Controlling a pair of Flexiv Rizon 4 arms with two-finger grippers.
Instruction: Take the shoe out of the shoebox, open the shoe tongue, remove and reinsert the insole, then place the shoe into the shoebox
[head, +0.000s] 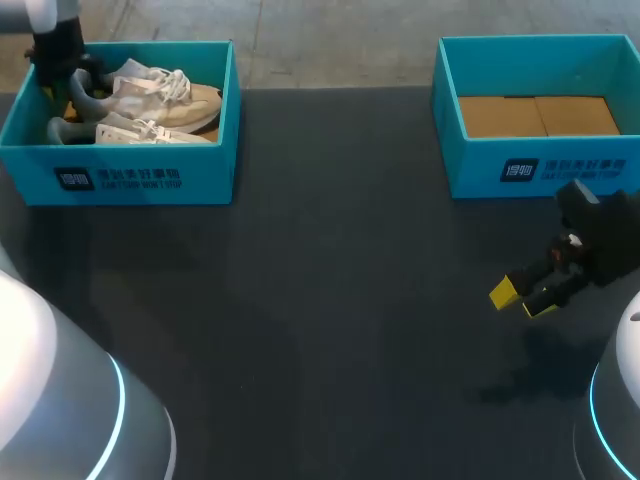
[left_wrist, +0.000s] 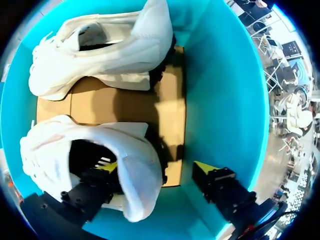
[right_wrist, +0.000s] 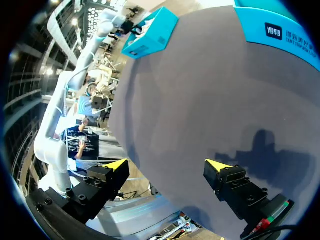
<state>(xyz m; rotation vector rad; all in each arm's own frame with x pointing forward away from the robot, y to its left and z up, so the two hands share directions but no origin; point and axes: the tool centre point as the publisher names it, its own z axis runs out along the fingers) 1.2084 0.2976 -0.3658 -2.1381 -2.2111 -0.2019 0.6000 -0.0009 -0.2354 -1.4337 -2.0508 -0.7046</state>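
The left pincer (left_wrist: 156, 169) is spread inside the shoebox (left_wrist: 220, 100). One finger is down in the mouth of the farther shoe; the other is outside its heel, just clear of it. The heel wall stands between them, not pinched. The shoe looks light and soft-sided. Its padded heel collar is probably the firmest hold, since the upper would likely crumple. A second shoe (left_wrist: 100, 55) lies nearer. The right pincer (right_wrist: 166, 165) hangs spread over the counter (right_wrist: 200, 100), well apart from the shoe.
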